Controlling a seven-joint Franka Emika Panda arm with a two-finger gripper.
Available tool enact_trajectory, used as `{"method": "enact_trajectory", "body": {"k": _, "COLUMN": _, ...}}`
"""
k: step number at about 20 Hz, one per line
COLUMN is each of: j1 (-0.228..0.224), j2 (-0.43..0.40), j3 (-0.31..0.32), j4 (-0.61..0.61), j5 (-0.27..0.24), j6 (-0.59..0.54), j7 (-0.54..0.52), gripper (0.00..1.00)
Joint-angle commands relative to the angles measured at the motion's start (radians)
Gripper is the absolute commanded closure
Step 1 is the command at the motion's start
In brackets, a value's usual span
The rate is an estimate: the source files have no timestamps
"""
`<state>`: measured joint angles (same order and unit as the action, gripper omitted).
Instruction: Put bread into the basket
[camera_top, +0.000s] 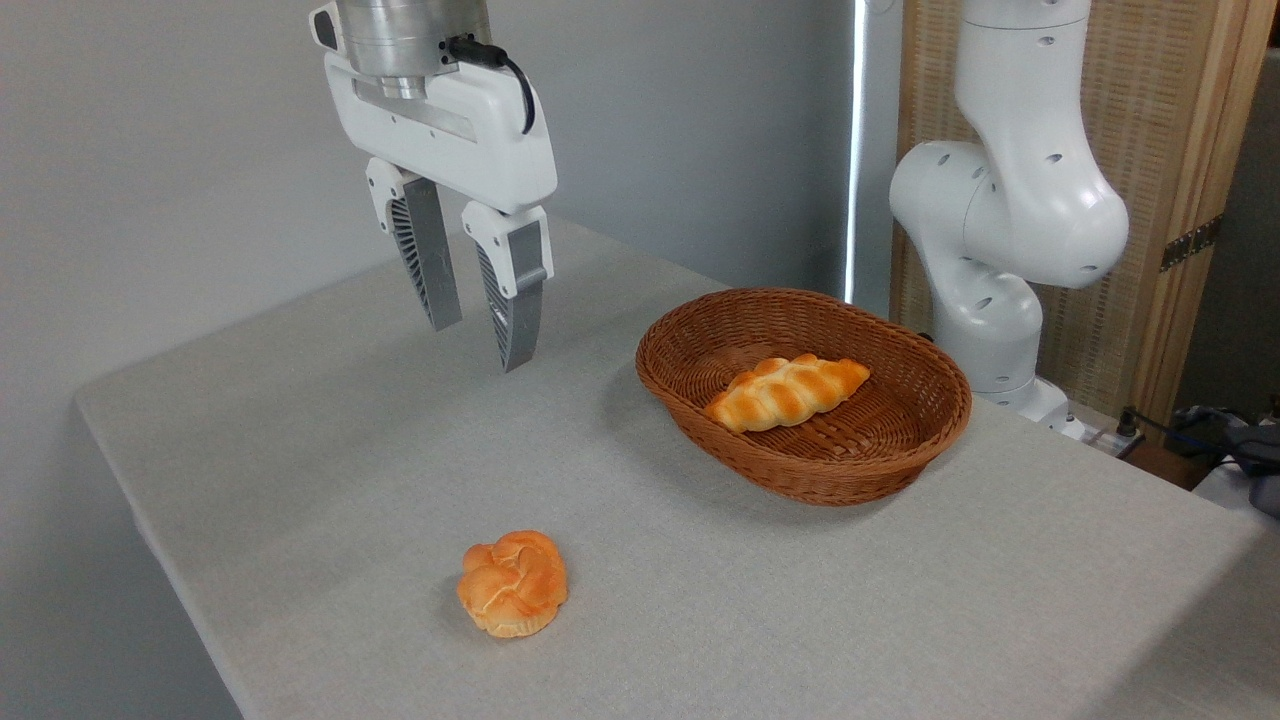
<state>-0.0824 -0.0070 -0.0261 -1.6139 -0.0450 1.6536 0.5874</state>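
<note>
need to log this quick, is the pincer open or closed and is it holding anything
pincer: open, holding nothing, raised above the table; the bread lies in the basket.

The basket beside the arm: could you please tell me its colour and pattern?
The basket is brown woven wicker, shown best in the fixed camera view.

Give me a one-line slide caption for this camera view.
Braided bread lies in the basket; the open tool hangs empty above the table, left of it.
</note>
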Motion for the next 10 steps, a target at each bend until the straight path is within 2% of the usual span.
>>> {"method": "enact_trajectory", "body": {"k": 1, "j1": 0.001, "j2": 0.001, "j3": 0.023, "j4": 0.019, "j5": 0.013, "j6": -0.026, "j7": -0.011, "gripper": 0.00}}
{"method": "enact_trajectory", "body": {"k": 10, "j1": 0.001, "j2": 0.001, "j3": 0.025, "j4": 0.019, "j5": 0.028, "j6": -0.026, "j7": -0.006, "gripper": 0.00}}
